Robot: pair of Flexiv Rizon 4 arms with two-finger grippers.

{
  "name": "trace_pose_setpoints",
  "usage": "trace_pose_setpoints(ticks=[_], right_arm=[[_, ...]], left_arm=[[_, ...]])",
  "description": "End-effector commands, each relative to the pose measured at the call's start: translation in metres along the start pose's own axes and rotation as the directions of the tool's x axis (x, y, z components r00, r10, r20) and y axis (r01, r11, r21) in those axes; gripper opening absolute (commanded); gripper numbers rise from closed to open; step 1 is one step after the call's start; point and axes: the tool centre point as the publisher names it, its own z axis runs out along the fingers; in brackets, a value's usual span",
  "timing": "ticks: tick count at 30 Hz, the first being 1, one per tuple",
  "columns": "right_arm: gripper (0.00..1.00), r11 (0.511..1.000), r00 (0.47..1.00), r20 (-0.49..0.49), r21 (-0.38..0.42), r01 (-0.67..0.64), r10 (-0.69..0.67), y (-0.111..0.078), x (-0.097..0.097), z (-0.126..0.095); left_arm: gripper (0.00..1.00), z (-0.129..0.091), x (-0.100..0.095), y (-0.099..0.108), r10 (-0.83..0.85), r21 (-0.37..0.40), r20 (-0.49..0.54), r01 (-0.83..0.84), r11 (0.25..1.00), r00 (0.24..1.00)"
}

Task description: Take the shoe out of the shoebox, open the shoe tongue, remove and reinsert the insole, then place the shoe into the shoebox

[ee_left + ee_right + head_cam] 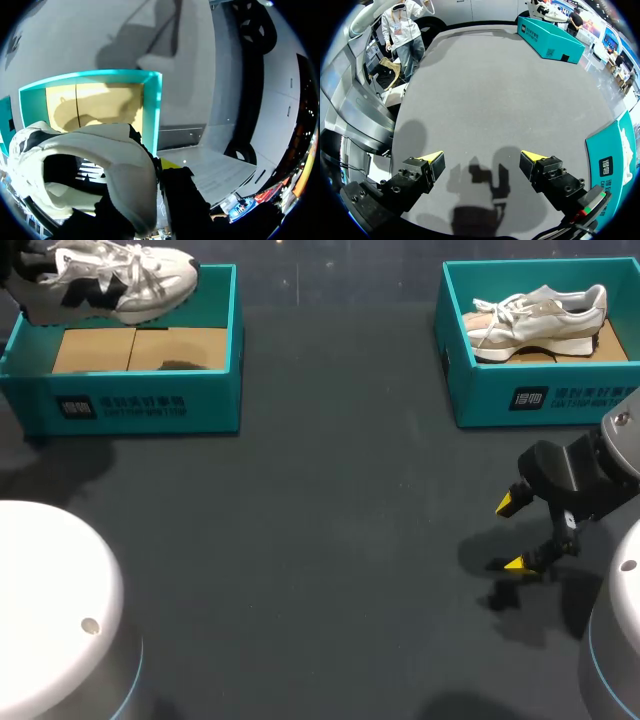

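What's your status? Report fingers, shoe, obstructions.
Left fingers shut on shoe, held above left shoebox. Right fingers open, over table. Second shoe in right shoebox; no obstruction seen.

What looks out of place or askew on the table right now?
Nothing stands out. The left gripper holds the black-and-white sneaker above the left shoebox; the cream sneaker lies inside the right shoebox; the right gripper hangs open.

Two shoeboxes stand at the far side of the bench [320,540], well apart. The left shoe [110,280] hangs above the left shoebox [140,400], in the left gripper [152,172]. The right shoe [540,318] lies in the right shoebox [480,390]. Before that box, over the bench, is the right gripper [520,535].
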Motion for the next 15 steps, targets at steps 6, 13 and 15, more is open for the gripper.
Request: trace_pose_setpoints(ticks=[6,13,15], right_arm=[[1.00,1.000,1.000,0.003,0.002,0.000,0.000,0.000,0.002,0.000],[1.00,1.000,1.000,0.003,0.002,0.000,0.000,0.000,0.002,0.000],[1.00,1.000,1.000,0.003,0.002,0.000,0.000,0.000,0.002,0.000]], left_arm=[[0.00,0.013,-0.008,0.004,0.043,0.053,0.005,-0.043,0.998,0.999],[0.00,0.036,-0.013,-0.008,0.084,0.128,-0.018,-0.082,0.988,0.996],[0.00,0.036,-0.013,-0.008,0.084,0.128,-0.018,-0.082,0.988,0.996]])
